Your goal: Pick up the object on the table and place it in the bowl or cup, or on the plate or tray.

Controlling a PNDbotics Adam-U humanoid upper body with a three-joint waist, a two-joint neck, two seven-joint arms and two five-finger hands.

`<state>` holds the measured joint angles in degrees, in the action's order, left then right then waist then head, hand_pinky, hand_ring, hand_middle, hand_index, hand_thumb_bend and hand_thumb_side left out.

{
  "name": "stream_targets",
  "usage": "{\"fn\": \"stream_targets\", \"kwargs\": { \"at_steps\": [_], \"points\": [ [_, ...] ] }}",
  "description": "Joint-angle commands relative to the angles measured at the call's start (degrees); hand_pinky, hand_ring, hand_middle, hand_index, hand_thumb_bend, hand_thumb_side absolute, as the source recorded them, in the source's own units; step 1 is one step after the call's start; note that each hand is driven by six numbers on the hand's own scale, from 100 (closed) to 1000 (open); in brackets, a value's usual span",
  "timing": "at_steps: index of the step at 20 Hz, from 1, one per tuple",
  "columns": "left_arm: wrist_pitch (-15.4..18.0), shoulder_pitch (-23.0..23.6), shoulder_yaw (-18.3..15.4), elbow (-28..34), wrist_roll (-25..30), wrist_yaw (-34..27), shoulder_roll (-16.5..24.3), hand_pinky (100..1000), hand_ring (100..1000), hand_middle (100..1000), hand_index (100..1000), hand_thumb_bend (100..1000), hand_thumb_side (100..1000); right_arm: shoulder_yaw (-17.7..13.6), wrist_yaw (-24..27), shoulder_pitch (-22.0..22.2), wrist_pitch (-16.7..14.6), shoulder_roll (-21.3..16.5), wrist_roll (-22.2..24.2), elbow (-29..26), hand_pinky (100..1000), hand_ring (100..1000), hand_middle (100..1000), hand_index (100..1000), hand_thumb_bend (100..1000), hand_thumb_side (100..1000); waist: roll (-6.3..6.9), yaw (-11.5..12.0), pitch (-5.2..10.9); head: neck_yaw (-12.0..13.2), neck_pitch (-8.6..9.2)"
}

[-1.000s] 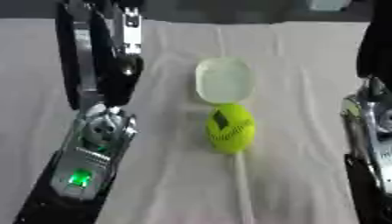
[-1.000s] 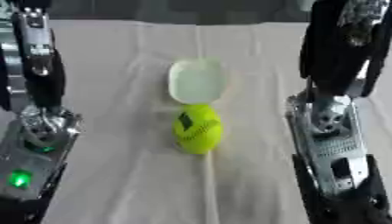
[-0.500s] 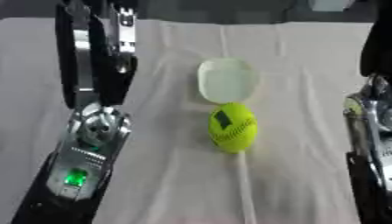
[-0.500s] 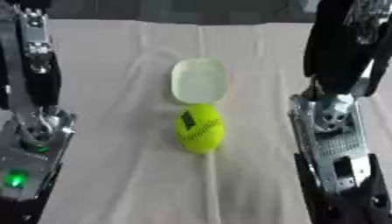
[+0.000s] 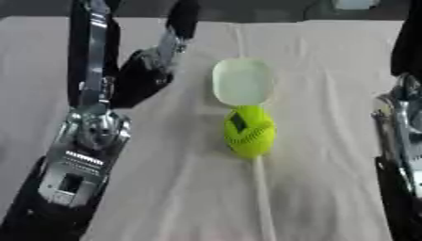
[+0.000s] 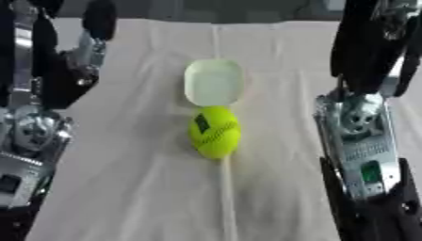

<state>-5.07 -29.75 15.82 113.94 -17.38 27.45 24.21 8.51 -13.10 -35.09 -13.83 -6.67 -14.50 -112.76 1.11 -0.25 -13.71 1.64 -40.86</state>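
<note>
Since the earlier frames the left hand's thumb, which stood upright at the left, now leans out over the cloth toward the pale dish, while the ball and the dish lie where they did. Nearest the robot, a raised crease (image 5: 262,197) runs up the white tablecloth (image 5: 329,117) between the two forearms. At the far end of the crease sits the yellow-green ball (image 5: 249,132), with a dark label patch on its upper side; it lies to the right of the left forearm (image 5: 82,160) and to the left of the right forearm (image 6: 359,136), apart from both. Just beyond the ball, touching or almost touching it, is a small pale green dish (image 5: 242,81), shallow with rounded corners. The left hand (image 5: 152,66) hangs just left of the dish, a little farther out than the ball, touching neither; whether its fingers are open or curled cannot be told. The right hand (image 6: 375,42) is raised to the right of the dish, well apart from it, and its fingers cannot be made out either.
</note>
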Motion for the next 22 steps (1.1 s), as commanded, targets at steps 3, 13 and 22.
{"fn": "stream_targets", "kwargs": {
  "at_steps": [3, 13, 22],
  "points": [
    [-1.22, -1.24, 1.22, 0.65, 11.60, -0.60, 10.64, 692, 686, 956, 862, 485, 766, 0.43, -0.24, -0.12, -0.09, -1.07, 0.66, -0.07, 548, 836, 827, 871, 100, 939, 0.36, -0.32, 1.32, 1.51, -2.60],
    [0.24, -3.65, 4.33, 0.65, 24.09, -4.99, 21.65, 721, 720, 971, 916, 592, 804, 1.04, 0.22, -0.11, -0.27, -1.31, 1.70, 0.25, 546, 837, 827, 874, 100, 933, 0.90, -1.61, 0.76, 1.98, -3.26],
    [0.19, -4.51, 5.66, 0.65, 24.18, -9.57, 20.93, 724, 736, 1000, 943, 619, 783, 1.12, 0.47, -0.10, -0.27, -1.08, 2.25, 0.40, 544, 838, 828, 876, 100, 927, 0.99, -2.45, 0.31, 2.20, -3.26]
  ]
}}
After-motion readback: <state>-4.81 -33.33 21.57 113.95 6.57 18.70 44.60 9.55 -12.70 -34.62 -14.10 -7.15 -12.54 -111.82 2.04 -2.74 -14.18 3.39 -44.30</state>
